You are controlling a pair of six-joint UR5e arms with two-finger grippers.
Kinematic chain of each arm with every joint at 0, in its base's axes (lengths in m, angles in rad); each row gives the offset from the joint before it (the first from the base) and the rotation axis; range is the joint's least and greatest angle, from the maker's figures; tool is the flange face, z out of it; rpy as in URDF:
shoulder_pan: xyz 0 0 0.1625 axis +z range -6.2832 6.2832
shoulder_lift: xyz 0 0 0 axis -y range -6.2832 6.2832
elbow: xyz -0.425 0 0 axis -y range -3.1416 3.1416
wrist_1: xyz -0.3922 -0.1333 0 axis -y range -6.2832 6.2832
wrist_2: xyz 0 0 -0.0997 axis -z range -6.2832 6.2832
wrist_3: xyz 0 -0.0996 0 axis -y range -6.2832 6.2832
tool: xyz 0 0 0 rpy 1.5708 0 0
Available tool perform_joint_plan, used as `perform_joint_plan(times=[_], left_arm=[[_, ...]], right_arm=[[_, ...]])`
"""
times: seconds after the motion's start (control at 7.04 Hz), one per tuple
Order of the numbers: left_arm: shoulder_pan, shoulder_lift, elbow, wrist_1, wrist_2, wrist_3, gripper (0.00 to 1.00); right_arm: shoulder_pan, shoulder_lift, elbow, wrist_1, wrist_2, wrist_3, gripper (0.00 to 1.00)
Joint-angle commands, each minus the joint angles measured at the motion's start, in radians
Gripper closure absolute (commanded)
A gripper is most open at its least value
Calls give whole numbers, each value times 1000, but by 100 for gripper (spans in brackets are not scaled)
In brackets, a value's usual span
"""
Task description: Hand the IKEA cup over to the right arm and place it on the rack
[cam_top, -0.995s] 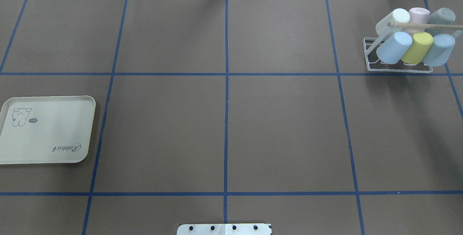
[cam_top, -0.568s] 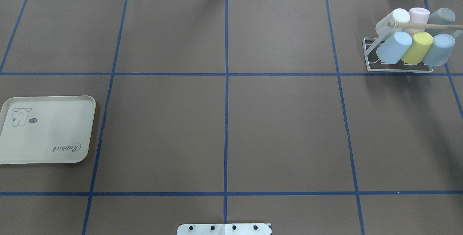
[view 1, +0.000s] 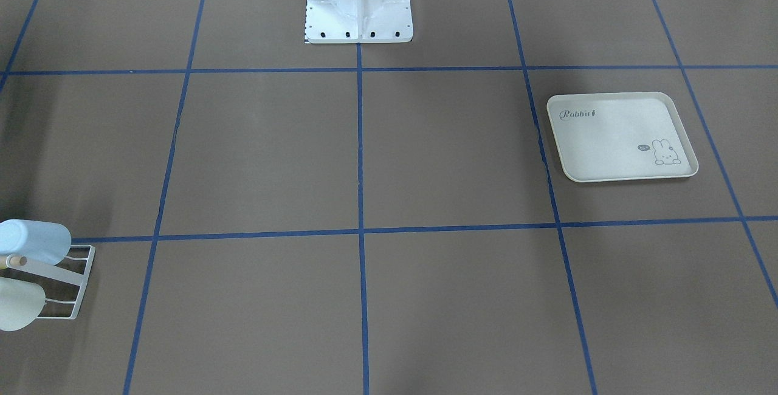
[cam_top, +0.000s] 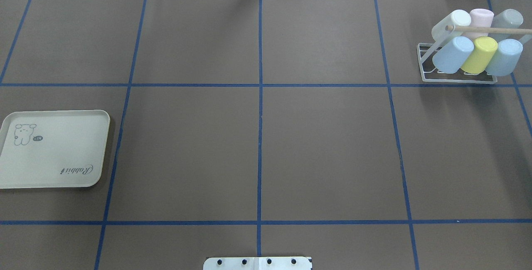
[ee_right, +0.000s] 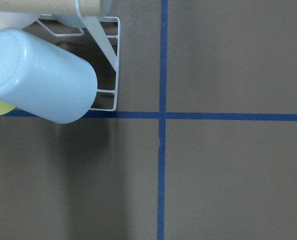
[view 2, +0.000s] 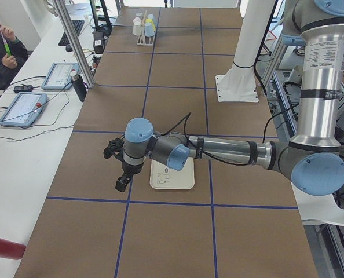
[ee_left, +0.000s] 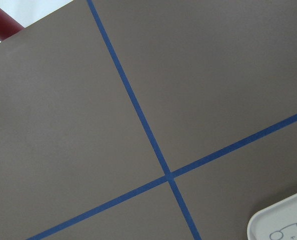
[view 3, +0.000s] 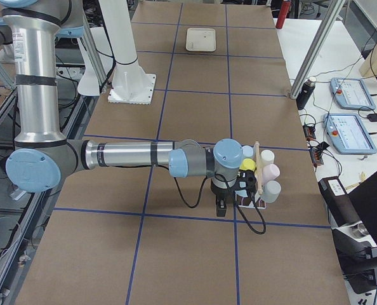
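Against the overhead view of a second ago, you find nothing on the table (cam_top: pixel 187 149) displaced; the soft shadow on the brown cover below the rack (cam_top: pixel 457 81) is still there. The cups all sit tilted on that rack in two rows. Behind are a white cup (cam_top: pixel 457 18), a pink cup (cam_top: pixel 481 15) and a grey cup (cam_top: pixel 508 17). In front are a pale blue cup (cam_top: pixel 453 54), a yellow cup (cam_top: pixel 480 54) and a second blue cup (cam_top: pixel 503 57). A wooden rod (cam_top: pixel 498 30) runs across between the rows. The rack stands at the table's far right, its front edge just beside one of the blue tape lines (cam_top: pixel 259 137).

Your right end effector (view 3: pixel 220 208) hangs just beside the rack, on the robot's side of it. It shows only in the side view, so you cannot tell whether it is open or closed. Its wrist camera looks down on the pale blue cup, a corner of the wire frame and a tape crossing.

Your left end effector (view 2: pixel 121 185) hangs over the table just beside the cream tray (cam_top: pixel 62 145), well apart from the rack. You cannot tell its state either. Its wrist camera shows a tape crossing and one corner of the tray.
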Motion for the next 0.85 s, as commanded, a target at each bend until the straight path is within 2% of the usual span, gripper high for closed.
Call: perform_joint_plan(times=[0.0, 0.14, 0.28, 0.57, 0.71], left_arm=[[0, 1, 0, 4, 0, 2, 0], [0, 2, 0, 4, 0, 2, 0], [0, 4, 0, 3, 0, 2, 0], [0, 4, 3, 4, 0, 2, 0], [0, 12, 6, 3, 0, 2, 0]], right_arm=[[40, -18, 9, 1, 100, 7, 0], [40, -6, 35, -107, 101, 7, 0], [40, -5, 104, -228, 98, 7, 0], [40, -31, 123, -234, 86, -5, 0], [40, -30, 114, -217, 47, -4, 0]])
